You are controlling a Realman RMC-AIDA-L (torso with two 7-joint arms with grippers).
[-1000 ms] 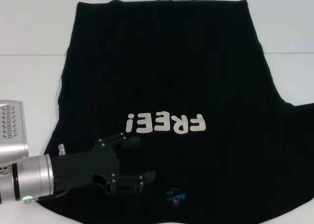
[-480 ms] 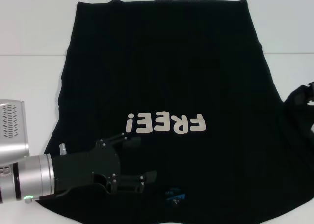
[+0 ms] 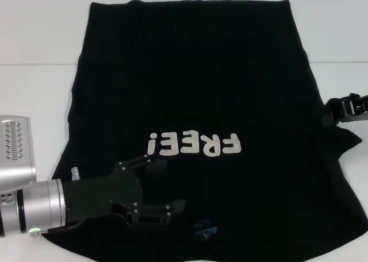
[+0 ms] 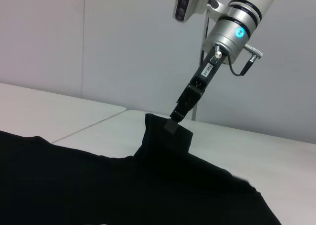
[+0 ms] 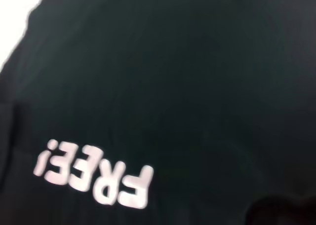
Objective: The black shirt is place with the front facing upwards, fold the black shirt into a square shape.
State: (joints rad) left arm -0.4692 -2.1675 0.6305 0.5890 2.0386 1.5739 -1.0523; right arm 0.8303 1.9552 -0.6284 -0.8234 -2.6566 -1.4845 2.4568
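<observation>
The black shirt (image 3: 195,101) lies flat and face up on the white desk (image 3: 34,38), the left claw (image 3: 163,188) hovers wide open over its near left part, and the right claw (image 3: 332,114) pinches the right sleeve, lifted up to fold it in.
</observation>
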